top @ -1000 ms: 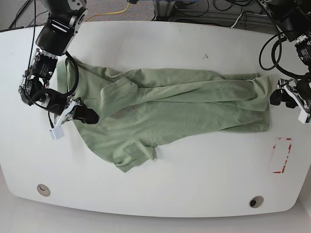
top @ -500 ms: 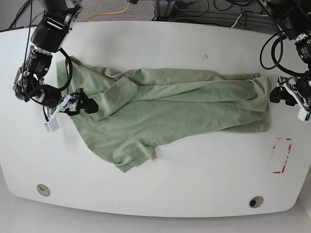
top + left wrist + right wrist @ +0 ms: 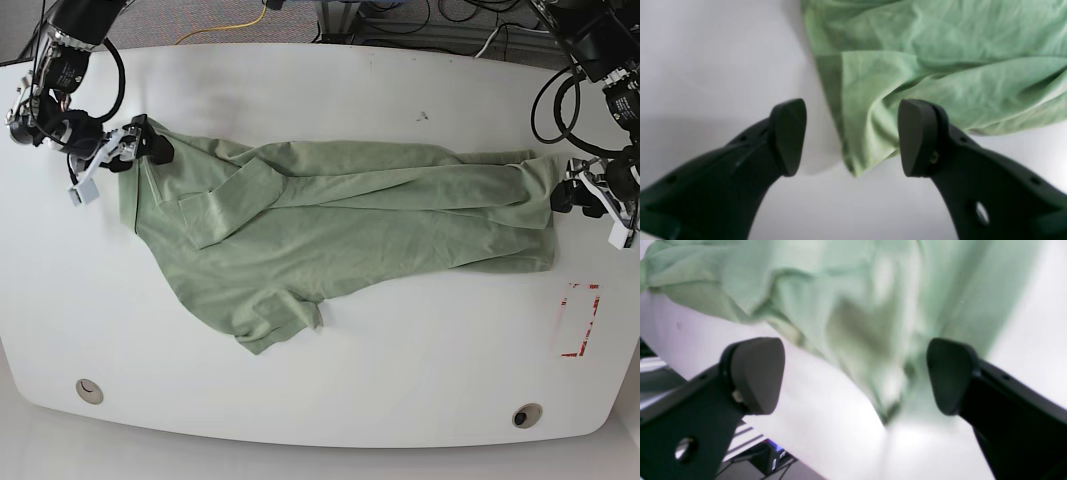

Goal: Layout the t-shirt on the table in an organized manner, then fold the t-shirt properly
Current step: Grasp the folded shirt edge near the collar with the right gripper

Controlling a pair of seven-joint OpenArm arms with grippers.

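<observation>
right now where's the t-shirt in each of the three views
Base: the t-shirt lies spread across the middle of the table, between both arms.
Left wrist: its corner hangs at upper right, between the open fingers of the left gripper.
Right wrist: blurred, filling the top, above the open right gripper.
Shared landmark: the white table.

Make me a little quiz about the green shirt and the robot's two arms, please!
1. True or false: the t-shirt lies crumpled in one ball.
2. Which gripper sits by the shirt's hem end: A left gripper, B right gripper?
3. Fill in: both grippers' jaws stand ____.

Key: 1 false, it is spread along the table. 2 B. 3 open.
</observation>
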